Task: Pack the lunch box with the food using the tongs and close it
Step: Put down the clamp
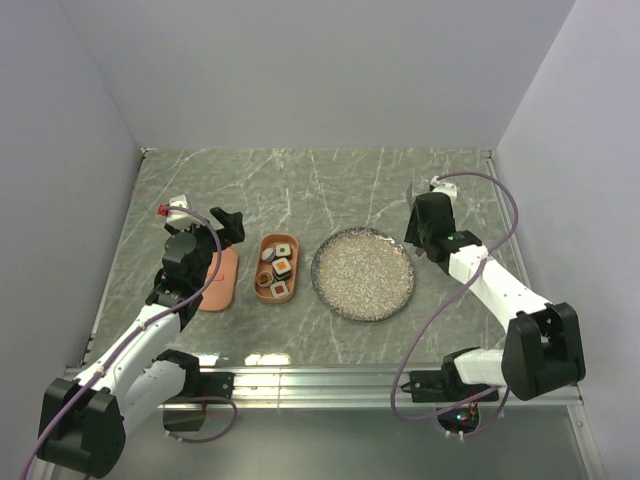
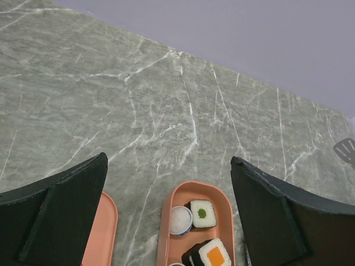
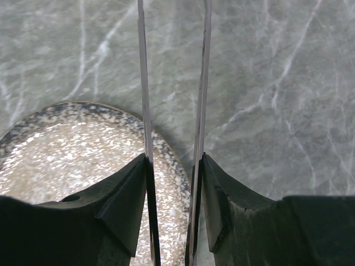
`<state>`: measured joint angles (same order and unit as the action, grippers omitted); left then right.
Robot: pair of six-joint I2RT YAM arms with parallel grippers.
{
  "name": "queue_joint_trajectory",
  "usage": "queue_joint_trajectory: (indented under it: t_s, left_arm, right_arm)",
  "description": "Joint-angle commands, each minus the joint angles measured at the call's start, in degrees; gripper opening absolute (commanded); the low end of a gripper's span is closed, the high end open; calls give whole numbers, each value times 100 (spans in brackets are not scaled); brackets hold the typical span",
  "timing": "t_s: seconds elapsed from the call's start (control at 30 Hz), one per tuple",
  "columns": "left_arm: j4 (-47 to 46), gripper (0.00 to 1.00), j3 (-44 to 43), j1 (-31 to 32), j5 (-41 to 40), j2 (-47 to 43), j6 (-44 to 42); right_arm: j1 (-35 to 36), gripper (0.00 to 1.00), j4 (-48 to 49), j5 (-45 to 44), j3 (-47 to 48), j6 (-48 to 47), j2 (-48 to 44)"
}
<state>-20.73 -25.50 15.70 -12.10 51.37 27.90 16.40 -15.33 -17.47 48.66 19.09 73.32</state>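
Observation:
The salmon-orange lunch box [image 1: 275,268] lies left of centre with several sushi-like food pieces in it. Among them are a green-centred piece [image 2: 203,213], a small white rice cup [image 2: 181,219] and an orange-centred piece [image 2: 213,254]. Its flat lid [image 1: 218,280] lies on the table just to its left. My left gripper [image 2: 169,160] hovers open above the far ends of lid and box, holding nothing. My right gripper [image 3: 173,160] is shut on the tongs [image 3: 143,83], whose two slim arms run forward between the fingers. It hangs over the plate's far right edge.
The round speckled grey plate [image 1: 363,273] sits right of the lunch box with nothing on it. Grey walls close in the marble table on the left, back and right. A metal rail runs along the near edge.

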Motion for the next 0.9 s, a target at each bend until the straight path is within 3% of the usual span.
queue_joint_trajectory:
  t_s: [0.0, 0.87]
  left_arm:
    - [-300, 99, -184, -24, -30, 13, -13]
    - [-361, 99, -184, -24, 6, 92, -21]
  right_arm:
    - [-120, 49, 75, -273, 55, 165, 191]
    - [-832, 52, -1059, -880, 591, 587, 1782]
